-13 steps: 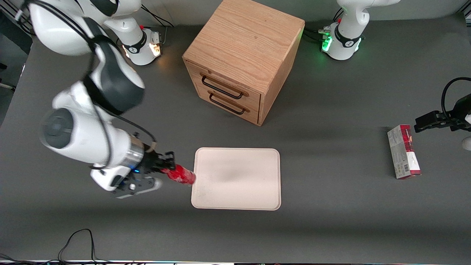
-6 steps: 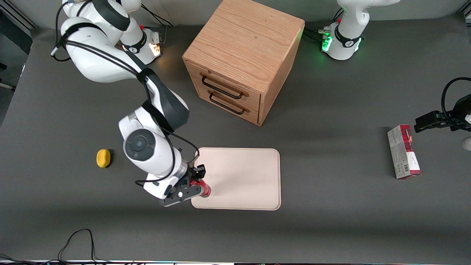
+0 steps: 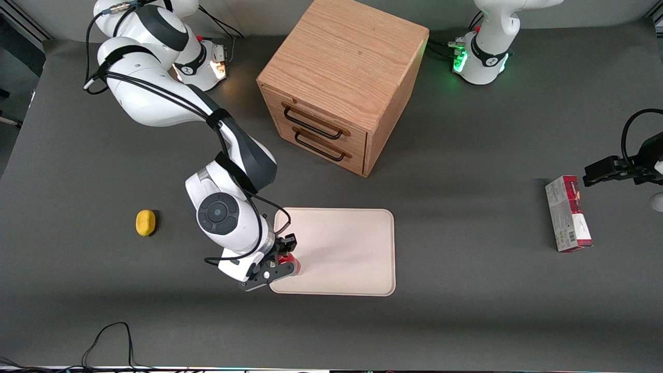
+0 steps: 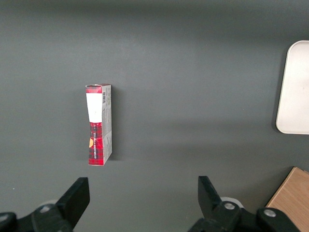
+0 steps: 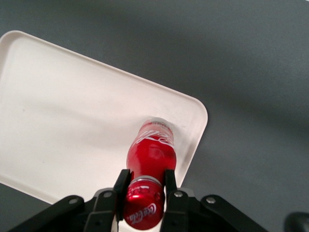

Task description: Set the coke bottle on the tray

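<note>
The coke bottle (image 5: 150,154), slim and red with a red cap and white lettering, stands upright in my gripper (image 5: 144,186), whose fingers are shut on its neck just under the cap. Its base is over or on the cream-white tray (image 5: 63,121), close to one rounded corner. In the front view the gripper (image 3: 282,255) sits at the tray's (image 3: 347,248) end toward the working arm, near the edge closest to the camera. Only a sliver of the red bottle (image 3: 286,260) shows under the wrist there.
A wooden two-drawer box (image 3: 342,83) stands farther from the camera than the tray. A yellow lemon-like object (image 3: 145,223) lies toward the working arm's end. A red-and-grey carton (image 3: 567,212) lies toward the parked arm's end, also seen as carton (image 4: 99,124).
The arm swung from beside the tray to over its corner, turning the bottle from lying sideways to upright; the yellow object came into sight. Since half a second ago it shifted slightly onto the tray.
</note>
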Controlling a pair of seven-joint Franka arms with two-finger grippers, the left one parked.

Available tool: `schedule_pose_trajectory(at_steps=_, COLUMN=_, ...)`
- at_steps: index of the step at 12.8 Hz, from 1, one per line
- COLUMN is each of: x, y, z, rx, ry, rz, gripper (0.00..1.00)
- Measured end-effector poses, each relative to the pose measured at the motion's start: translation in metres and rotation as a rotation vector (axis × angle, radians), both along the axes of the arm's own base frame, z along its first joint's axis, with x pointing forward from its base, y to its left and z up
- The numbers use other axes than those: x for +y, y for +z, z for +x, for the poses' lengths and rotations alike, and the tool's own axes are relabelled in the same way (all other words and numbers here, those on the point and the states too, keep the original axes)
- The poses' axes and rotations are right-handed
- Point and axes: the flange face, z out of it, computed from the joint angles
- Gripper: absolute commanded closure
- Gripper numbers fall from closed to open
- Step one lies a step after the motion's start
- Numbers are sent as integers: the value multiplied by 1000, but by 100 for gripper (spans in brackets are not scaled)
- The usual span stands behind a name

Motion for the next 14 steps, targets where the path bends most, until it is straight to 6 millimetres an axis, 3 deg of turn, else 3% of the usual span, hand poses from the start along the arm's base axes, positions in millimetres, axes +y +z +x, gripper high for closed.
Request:
schedule_pose_trajectory(at_steps=1, x=-1, y=-2, z=0, rx=0, ry=1, rz=-7, gripper=87)
schedule_pose_trajectory(at_steps=2, x=-2, y=-5, z=0, rx=1, ry=0, rz=-11, gripper=74)
schedule_pose_trajectory(at_steps=4, x=-6, y=-9, z=2, rx=2, ry=-4, rz=-18, gripper=30)
schedule_pose_trajectory(at_steps=5, x=-7, y=-12, z=3, rx=2, ry=-5, rz=-19, gripper=0)
schedule_pose_trajectory(at_steps=9, x=-11, y=-23, z=6, rx=-16, ry=-8, rz=-25, gripper=0)
schedule_pose_trajectory(at_steps=11, x=-12, y=-16, z=8, rx=-35, ry=-11, rz=-16, gripper=0)
schedule_pose_trajectory(at_steps=12, x=-15, y=-3, z=10, rx=-50, ry=-16, rz=-13, gripper=0)
schedule_pose_trajectory(at_steps=14, x=-27, y=41, z=10, rx=-53, ry=-54, rz=36, gripper=0)
